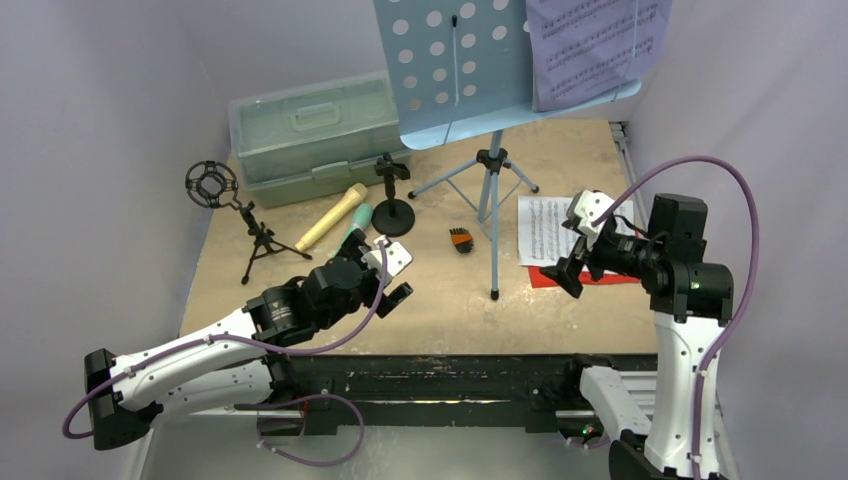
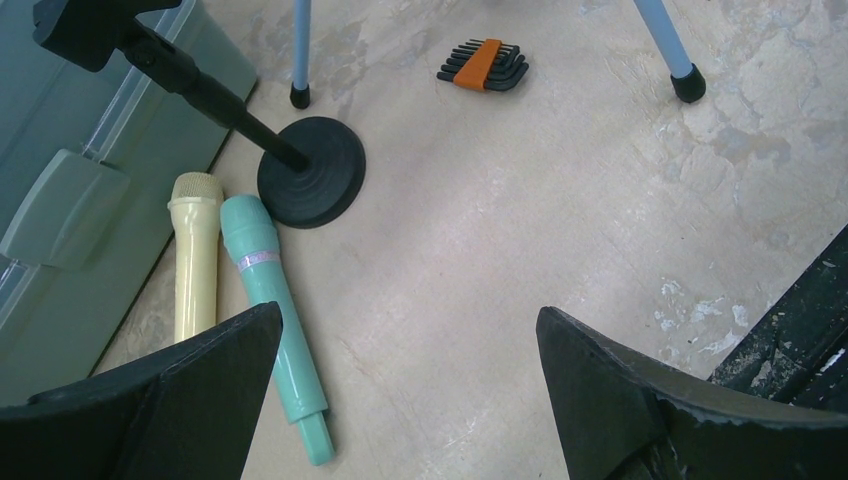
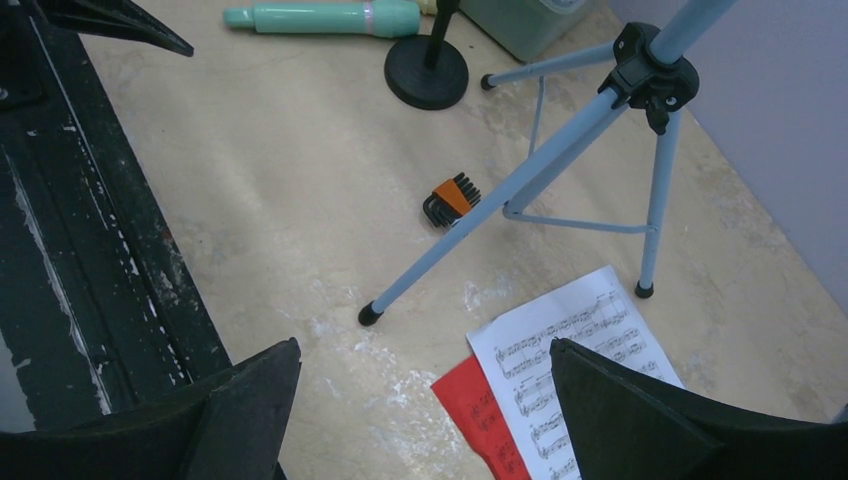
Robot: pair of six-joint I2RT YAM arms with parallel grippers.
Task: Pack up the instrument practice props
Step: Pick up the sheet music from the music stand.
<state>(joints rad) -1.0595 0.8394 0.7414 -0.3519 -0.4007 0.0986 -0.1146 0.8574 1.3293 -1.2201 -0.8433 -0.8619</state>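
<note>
Hovering well above the beige table (image 1: 560, 150), the left gripper (image 2: 408, 318) has its two fingers spread wide and holds nothing. Below it the teal plastic toy microphone (image 2: 270, 300) and the tan one (image 2: 195, 255) lie side by side, next to the black round-base mic holder (image 2: 310, 185). The right gripper (image 3: 425, 345) is spread and empty too, above the white music sheet (image 3: 575, 355), which partly covers the red sheet (image 3: 480, 415). The light-blue perforated music rack (image 1: 455, 60) stands upright on its tripod legs and carries a purple sheet (image 1: 595, 45). The black ring-top tripod holder (image 1: 235, 215) stands beside the pale green translucent case (image 1: 310, 135).
</note>
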